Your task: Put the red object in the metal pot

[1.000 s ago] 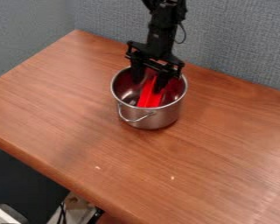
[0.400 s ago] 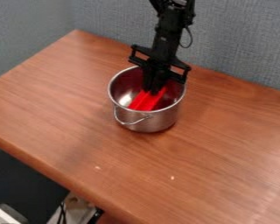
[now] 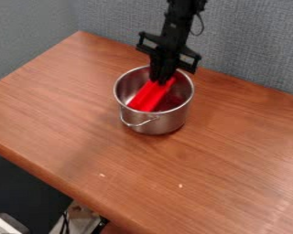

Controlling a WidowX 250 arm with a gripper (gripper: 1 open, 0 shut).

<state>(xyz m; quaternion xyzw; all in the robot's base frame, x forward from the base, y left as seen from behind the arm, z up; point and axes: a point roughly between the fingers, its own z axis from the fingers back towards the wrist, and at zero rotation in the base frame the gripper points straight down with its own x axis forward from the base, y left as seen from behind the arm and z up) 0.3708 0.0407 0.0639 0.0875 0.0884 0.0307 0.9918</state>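
single black arm comes in from the top edge, right of centre, reaching almost straight down with a slight lean. wrist section is slim and dark, with thin cables running along it near the top. a wider black crossbar sits at the wrist, sticking out to both sides, a bit tilted. below it the gripper [image 3: 163, 77] points steeply downward. fingers are drawn together into one narrow dark shape, no visible gap between them, tips low and close in. the fingers pinch the red piece in the pot. only this one arm shows.
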